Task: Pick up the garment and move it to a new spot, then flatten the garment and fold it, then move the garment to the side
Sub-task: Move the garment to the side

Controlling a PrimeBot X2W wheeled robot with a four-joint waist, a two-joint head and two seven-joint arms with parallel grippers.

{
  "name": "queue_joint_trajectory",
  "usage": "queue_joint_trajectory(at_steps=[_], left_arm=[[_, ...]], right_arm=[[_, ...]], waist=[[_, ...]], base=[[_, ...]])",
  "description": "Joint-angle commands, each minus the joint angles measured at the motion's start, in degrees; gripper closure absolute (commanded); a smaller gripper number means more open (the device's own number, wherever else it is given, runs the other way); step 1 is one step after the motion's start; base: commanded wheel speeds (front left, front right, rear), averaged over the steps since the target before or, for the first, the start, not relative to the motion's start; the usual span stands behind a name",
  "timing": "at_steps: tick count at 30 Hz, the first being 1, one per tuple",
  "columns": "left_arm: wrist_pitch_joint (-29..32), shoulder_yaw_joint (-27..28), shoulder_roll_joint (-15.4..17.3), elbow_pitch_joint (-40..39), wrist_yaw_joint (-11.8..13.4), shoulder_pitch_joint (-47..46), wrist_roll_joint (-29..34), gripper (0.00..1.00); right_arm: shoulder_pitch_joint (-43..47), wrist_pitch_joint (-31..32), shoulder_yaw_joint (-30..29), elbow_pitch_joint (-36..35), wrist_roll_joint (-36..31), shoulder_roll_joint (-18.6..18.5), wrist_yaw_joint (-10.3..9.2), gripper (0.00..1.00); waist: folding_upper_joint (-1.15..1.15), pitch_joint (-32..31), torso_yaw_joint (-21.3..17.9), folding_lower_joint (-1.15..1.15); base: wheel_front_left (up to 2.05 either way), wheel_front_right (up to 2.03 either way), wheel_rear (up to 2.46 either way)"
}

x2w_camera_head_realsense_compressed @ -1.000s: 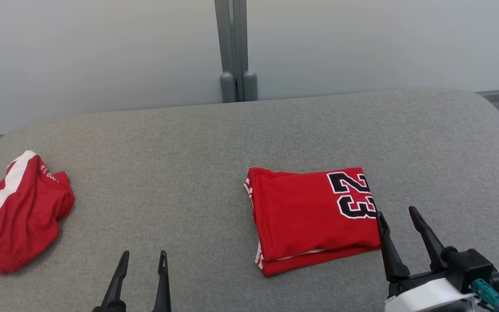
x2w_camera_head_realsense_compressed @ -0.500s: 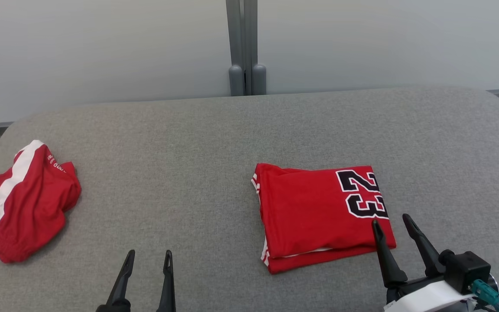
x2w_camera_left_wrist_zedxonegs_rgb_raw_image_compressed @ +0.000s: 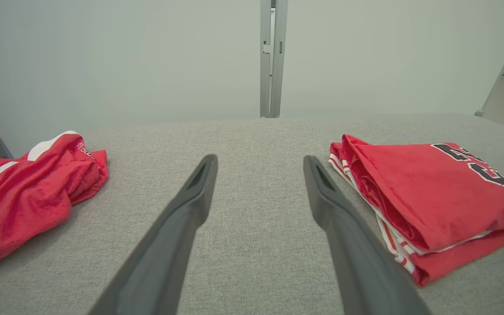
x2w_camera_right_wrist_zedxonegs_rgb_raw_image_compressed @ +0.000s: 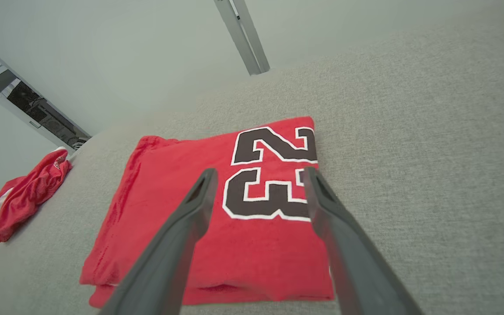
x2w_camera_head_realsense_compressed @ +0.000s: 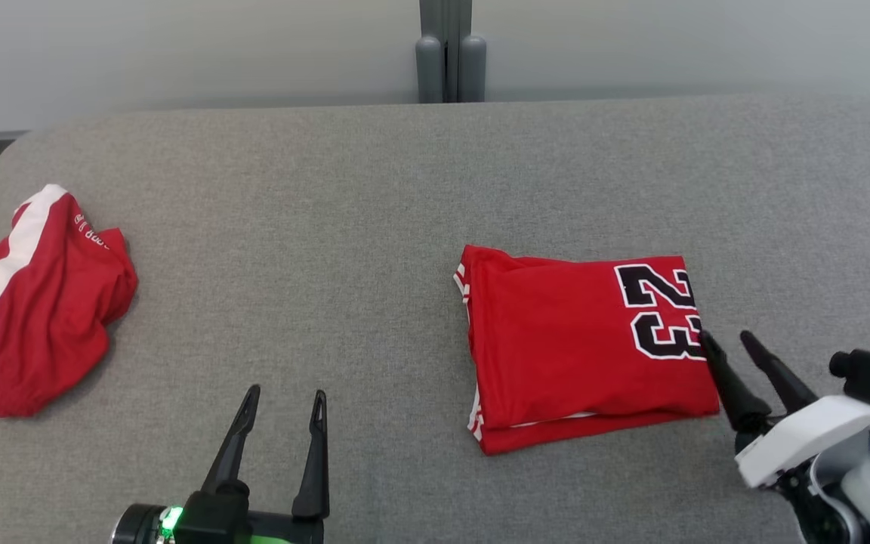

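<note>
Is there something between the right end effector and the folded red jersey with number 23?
Nothing visible stands between them. The open right end effector is at the right edge of the folded red jersey on the grey fabric surface.

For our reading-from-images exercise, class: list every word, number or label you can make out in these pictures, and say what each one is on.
"23": large black numerals edged in white, on the folded red fabric jersey.
Small white lettering on the crumpled red garment with a white stripe: too small to read.
Nothing else can be read.
</note>
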Motion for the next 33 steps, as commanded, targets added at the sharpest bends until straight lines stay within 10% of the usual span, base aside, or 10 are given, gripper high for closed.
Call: queue_joint_trajectory(at_steps=[1,18,21,33], left_arm=[[-0.17,-0.10,0.09,-0.19,-0.18,-1.49,0.79,0.00],[-0.17,-2.73,0.09,-3.81,-0.23,-8.97,1.66,0.00],[-0.17,-2.98,0.09,-4.04,0.01,-9.60,1.57,0.00],[-0.17,-3.33,0.10,-7.17,-1.51,-13.21,2.41,0.00]], right_arm=[[-1.69,0.73,0.39,0.24,2.44,-1.70,-0.01,0.00],[-12.48,6.43,10.65,5.19,16.21,-11.03,-0.01,0.00],[-13.45,6.58,12.97,5.13,17.02,-11.40,-0.01,0.96],[-24.38,2.38,15.80,3.43,14.89,-19.00,-0.05,1.00]], waist=[[0.00,2.75,0.48,0.00],[0.00,12.77,2.10,0.00],[0.00,13.62,2.10,0.00],[0.00,20.73,-0.78,0.00]], base=[[0.00,0.00,0.00],[0.00,0.00,0.00],[0.00,0.00,0.00],[0.00,0.00,0.00]])
